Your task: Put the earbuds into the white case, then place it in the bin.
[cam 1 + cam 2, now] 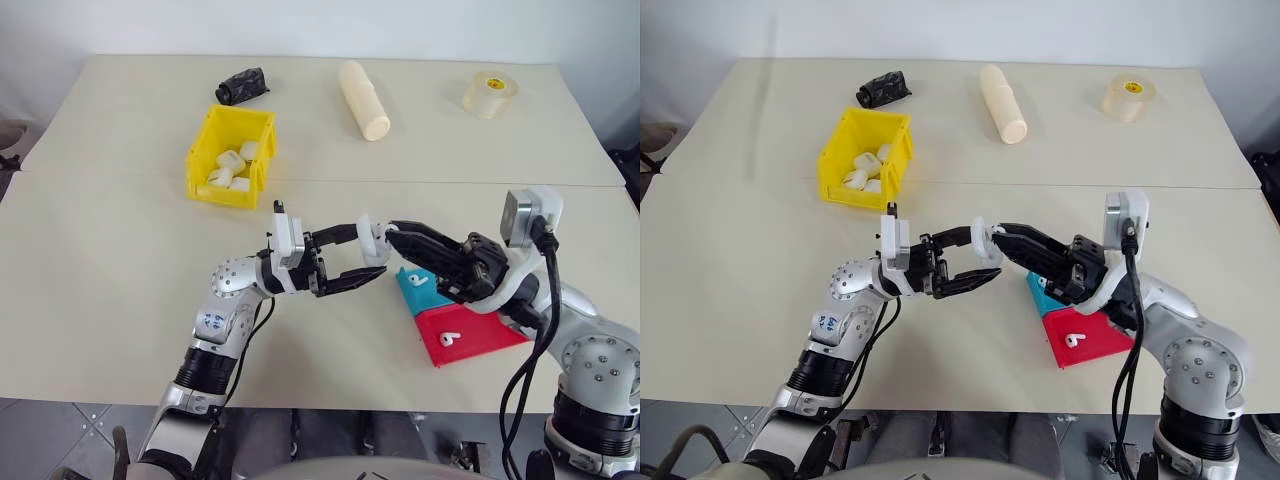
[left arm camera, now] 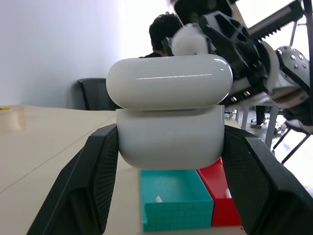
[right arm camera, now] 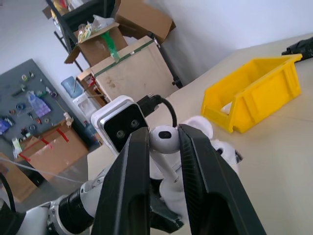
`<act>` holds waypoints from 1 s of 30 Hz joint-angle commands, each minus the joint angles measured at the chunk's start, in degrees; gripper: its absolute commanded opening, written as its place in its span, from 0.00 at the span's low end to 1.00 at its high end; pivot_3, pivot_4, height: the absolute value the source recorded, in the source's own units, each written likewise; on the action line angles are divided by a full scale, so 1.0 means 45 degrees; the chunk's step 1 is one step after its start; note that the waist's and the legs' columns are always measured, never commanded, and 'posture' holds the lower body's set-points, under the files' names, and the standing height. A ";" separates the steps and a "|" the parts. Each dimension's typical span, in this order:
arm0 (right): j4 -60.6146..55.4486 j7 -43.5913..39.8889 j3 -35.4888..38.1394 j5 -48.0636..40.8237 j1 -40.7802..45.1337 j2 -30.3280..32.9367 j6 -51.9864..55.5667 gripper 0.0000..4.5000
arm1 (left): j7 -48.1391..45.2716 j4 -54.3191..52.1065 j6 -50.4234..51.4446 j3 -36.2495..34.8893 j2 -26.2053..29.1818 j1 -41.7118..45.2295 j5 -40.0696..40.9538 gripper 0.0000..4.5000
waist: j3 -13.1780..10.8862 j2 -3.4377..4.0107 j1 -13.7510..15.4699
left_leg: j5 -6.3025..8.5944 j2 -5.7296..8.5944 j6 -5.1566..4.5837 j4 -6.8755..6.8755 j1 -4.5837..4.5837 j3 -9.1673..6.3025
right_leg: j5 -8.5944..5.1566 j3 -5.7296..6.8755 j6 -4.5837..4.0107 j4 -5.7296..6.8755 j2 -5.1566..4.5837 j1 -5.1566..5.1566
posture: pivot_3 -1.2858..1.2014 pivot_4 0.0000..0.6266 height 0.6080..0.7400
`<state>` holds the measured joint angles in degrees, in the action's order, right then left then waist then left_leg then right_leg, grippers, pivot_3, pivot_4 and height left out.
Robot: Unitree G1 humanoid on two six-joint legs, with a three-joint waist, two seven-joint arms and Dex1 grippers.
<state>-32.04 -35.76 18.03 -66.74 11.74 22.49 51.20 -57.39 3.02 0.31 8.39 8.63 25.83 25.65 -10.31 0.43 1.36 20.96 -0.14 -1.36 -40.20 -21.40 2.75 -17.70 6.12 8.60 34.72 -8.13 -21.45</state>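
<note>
The left gripper (image 1: 362, 257) clamps the white case (image 2: 170, 117) above the table (image 1: 110, 270), lid wide open. The right gripper (image 3: 164, 142) pinches 1 earbud (image 3: 164, 139) just beside the case. The yellow bin (image 1: 205, 150) holds several white cases. The blue tray (image 2: 171, 200) and red tray (image 1: 490, 340) each hold 1 earbud.
</note>
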 commanded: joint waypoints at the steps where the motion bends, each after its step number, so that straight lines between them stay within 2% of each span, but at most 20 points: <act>1: -0.0613 0.0301 -0.0337 -0.0183 -0.0352 -0.0265 -0.0743 0.10 | 0.0056 -0.0330 0.0059 -0.0179 -0.0180 0.0202 0.0376 0.62 | 0.0000 0.0001 -0.0001 | 0.0000 0.0000 0.0000 0.0001 0.0002 0.0002 | 0.0000 -0.0001 0.0000 0.0002 0.0000 0.0000 | 0.52 0.24 1.00; 16: -0.0195 0.0397 -0.1418 0.0336 -0.1789 -0.0252 -0.2511 0.10 | -0.0138 -0.0607 0.0046 -0.0412 -0.0565 0.0239 0.0828 0.62 | 0.0000 0.0000 0.0003 | -0.0001 0.0007 -0.0003 0.0008 0.0003 0.0002 | 0.0000 -0.0007 0.0000 -0.0002 -0.0002 -0.0001 | 0.52 0.24 1.00; 22: -0.0272 -0.0037 -0.1530 0.0072 -0.2094 0.0377 -0.2600 0.55 | -0.0346 -0.0650 0.0152 -0.0433 -0.0585 0.0244 0.0908 0.62 | 0.0000 0.0000 0.0005 | -0.0001 0.0005 -0.0004 0.0009 0.0004 0.0003 | 0.0000 -0.0008 0.0000 -0.0004 -0.0004 -0.0001 | 0.52 0.24 1.00; 26: -0.0266 -0.0384 -0.0943 0.0267 -0.2011 0.1070 -0.2954 0.86 | -0.0558 -0.0657 0.0192 -0.0488 -0.0282 0.0153 0.0829 0.62 | 0.0000 0.0000 0.0014 | -0.0002 0.0007 -0.0005 0.0009 0.0004 0.0003 | 0.0000 -0.0008 0.0000 -0.0005 -0.0005 -0.0001 | 0.52 0.24 1.00; 30: 0.0183 -0.0977 0.0212 0.0341 -0.2227 0.2380 -0.3052 0.86 | -0.0994 -0.0508 0.0133 -0.0943 0.0660 -0.0122 0.0825 0.62 | 0.0000 0.0000 0.0009 | -0.0001 0.0008 -0.0006 0.0012 0.0004 0.0004 | 0.0000 -0.0008 0.0000 -0.0010 -0.0006 -0.0001 | 0.52 0.24 1.00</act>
<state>-31.09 -38.72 16.20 -65.10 1.89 32.32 38.63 -60.99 2.47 1.61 5.55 10.86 25.88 28.36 -10.31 0.43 1.40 20.96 -0.11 -1.39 -40.14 -21.38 2.76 -17.70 6.09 8.60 34.68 -8.16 -21.45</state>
